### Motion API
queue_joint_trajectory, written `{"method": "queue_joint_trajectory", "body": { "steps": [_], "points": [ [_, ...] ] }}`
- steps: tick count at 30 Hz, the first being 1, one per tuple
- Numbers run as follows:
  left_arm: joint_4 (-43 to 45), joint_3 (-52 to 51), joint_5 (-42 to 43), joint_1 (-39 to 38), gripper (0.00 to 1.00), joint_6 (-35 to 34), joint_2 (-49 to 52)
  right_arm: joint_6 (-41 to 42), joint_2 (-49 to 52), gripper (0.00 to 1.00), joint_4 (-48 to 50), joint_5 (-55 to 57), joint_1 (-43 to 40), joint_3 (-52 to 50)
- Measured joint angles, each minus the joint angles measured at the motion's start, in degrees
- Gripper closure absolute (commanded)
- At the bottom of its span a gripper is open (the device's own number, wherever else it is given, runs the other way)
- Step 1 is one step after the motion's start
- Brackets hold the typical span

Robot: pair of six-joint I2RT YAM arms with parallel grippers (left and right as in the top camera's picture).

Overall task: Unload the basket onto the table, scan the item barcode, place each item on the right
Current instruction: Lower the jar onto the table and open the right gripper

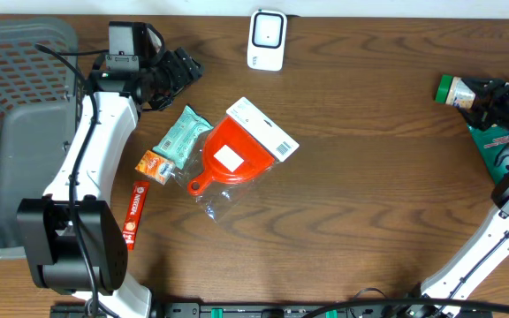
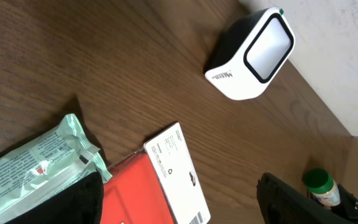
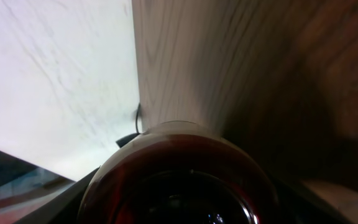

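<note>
The bottle, with a green cap and a pale label, is off the worktop at its far right side, lying roughly level with the cap pointing towards the middle. The right hand grasps it, its fingers clamped on the body. In the right wrist view the bottle fills the lower part of the picture as a dark, rounded, glossy shape, too close for any label or barcode to be read. From the left wrist view the same bottle shows small at the lower right edge, cap uppermost. The white scanner stands at the far edge of the worktop near the middle, well apart from the bottle, its pale window framed in black. Under the right arm a dark green pack lies flat. In the middle of the worktop lies a red scoop in clear wrapping, with a white card at its top that bears a barcode. Just beside it on the left is a mint-green packet, then a small orange packet touching that one, and nearer the front a red tube. The left hand hangs above the worktop, behind the mint-green packet, released and with nothing between its fingers. A grey basket sits at the left edge.
</note>
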Motion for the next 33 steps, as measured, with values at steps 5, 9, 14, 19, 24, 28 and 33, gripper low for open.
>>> {"method": "queue_joint_trajectory", "body": {
  "steps": [5,9,14,19,24,28,33],
  "points": [
    [0.0,0.0,0.0,0.0,0.22,0.0,0.0,-3.6,-0.7,0.92,-2.9,1.2,0.0,0.2],
    [0.0,0.0,0.0,0.0,0.22,0.0,0.0,-5.6,-1.2,0.96,-4.7,2.4,0.0,0.3],
    [0.0,0.0,-0.2,0.0,0.22,0.0,0.0,-7.6,-1.7,0.99,-7.1,4.6,0.1,0.8],
    [0.0,0.0,-0.8,0.0,0.22,0.0,0.0,-8.8,-2.5,0.78,-8.7,7.6,0.1,1.1],
    [0.0,0.0,-0.9,0.0,0.22,0.0,0.0,-9.1,-2.5,0.75,-8.7,8.6,0.1,1.2],
    [0.0,0.0,-0.9,0.0,0.22,0.0,0.0,-9.4,-2.5,0.71,-10.0,11.5,0.1,1.2],
    [0.0,0.0,-0.9,0.0,0.22,0.0,0.0,-9.7,-3.5,0.69,-13.6,16.0,0.2,1.8]
  ]
}}
